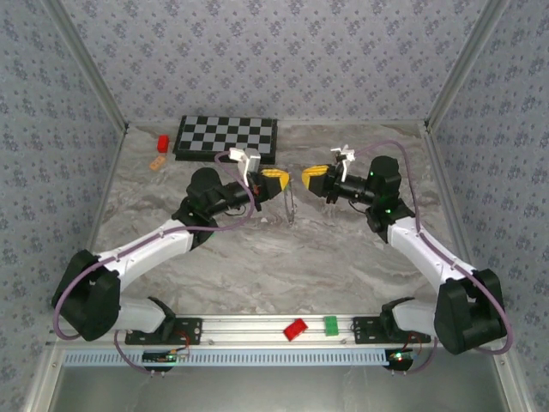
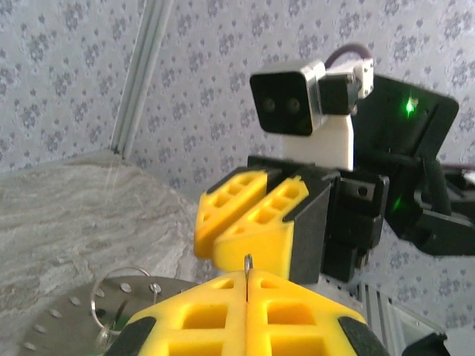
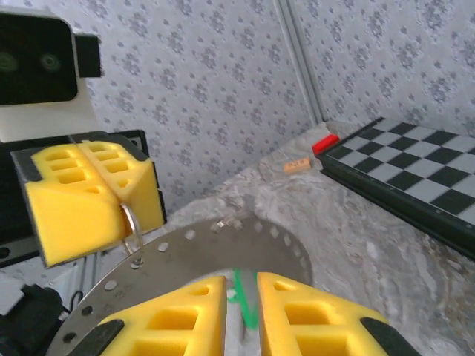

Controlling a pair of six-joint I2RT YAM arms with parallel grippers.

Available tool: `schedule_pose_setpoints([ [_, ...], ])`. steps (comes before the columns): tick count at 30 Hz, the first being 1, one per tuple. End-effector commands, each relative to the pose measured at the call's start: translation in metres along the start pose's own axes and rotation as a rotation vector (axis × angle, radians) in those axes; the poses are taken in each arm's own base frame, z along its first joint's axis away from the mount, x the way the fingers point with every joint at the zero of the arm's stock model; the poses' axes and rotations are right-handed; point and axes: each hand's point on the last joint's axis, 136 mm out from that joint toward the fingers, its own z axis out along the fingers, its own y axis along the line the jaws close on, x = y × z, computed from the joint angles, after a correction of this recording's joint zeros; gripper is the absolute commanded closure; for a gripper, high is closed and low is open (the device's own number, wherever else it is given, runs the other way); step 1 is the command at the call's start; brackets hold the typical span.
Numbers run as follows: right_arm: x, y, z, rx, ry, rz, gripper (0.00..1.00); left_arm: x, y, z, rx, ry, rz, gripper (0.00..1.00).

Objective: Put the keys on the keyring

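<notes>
Keyring point(image 3: 223, 248): hung over middle of worktop point(image 1: 283, 257) by its wire loop point(image 3: 130, 230), pinched in tight-shut left gripper point(image 2: 247, 276), likely steadied for threading; right gripper point(image 3: 241, 282) facing it, jaws a crack apart and empty, green key point(image 3: 247, 308) beyond them.

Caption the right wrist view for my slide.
Left gripper pinches the keyring as the right gripper faces it, empty.

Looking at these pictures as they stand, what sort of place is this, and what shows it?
Probably a robot test cell, not a home: left arm and right arm bolted to a rail, marbled tabletop, wallpapered panels in metal framing.
</notes>
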Motion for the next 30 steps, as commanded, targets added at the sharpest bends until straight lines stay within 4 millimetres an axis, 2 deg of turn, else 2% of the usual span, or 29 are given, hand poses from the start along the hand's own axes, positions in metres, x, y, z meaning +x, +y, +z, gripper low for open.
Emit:
schedule_pose_setpoints([
  [1, -0.02, 0.014, 0.0, -0.072, -0.089, 0.007, 0.82, -0.029, -0.005, 0.0, 0.008, -0.148, -0.013, 1.0],
  [10, -0.036, 0.025, 0.005, -0.183, -0.195, 0.096, 0.79, -0.029, -0.005, 0.004, 0.023, -0.178, -0.052, 1.0],
  [22, -0.026, 0.033, 0.02, -0.224, -0.147, 0.101, 0.79, -0.028, -0.007, 0.006, 0.039, -0.169, -0.054, 1.0],
  [25, -0.025, 0.035, 0.021, -0.234, -0.135, 0.097, 0.86, -0.027, -0.009, 0.008, 0.05, -0.162, -0.054, 1.0],
  [27, -0.024, 0.036, 0.022, -0.236, -0.128, 0.094, 1.0, -0.027, -0.008, 0.008, 0.052, -0.158, -0.055, 1.0],
  [30, -0.024, 0.036, 0.022, -0.238, -0.114, 0.09, 1.0, -0.025, -0.008, 0.009, 0.049, -0.146, -0.05, 1.0],
])
